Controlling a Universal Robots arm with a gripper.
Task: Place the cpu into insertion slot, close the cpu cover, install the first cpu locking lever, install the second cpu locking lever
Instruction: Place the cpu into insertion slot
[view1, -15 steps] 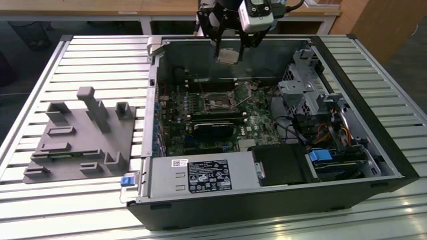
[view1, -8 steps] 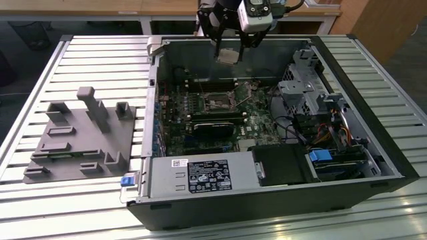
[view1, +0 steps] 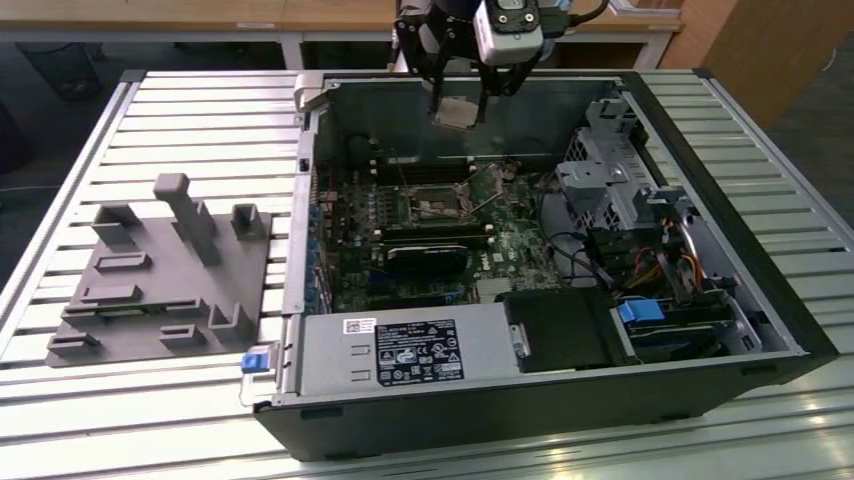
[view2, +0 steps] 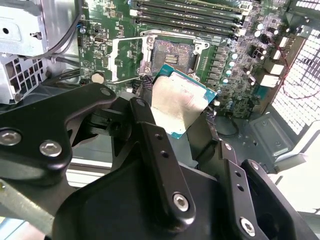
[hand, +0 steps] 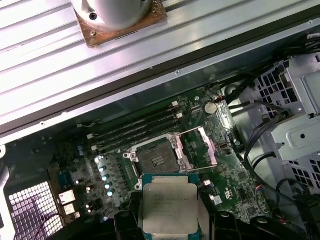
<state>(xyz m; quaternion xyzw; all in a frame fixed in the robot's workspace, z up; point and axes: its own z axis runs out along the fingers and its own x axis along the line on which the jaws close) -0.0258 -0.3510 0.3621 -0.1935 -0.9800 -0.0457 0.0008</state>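
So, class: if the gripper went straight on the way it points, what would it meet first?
Probably the green board at or beside the open insertion slot; the gripper holds the cpu above it, nothing between. Exact alignment is unclear.

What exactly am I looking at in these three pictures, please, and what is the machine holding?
It is a robot arm whose gripper is shut on the cpu, a small square chip, above an open computer case lying on a slatted table. The exterior view looks from off the arm; both wrist views ride on it, showing the empty insertion slot with the cpu cover flipped open. A grey fixture sits beside the case.
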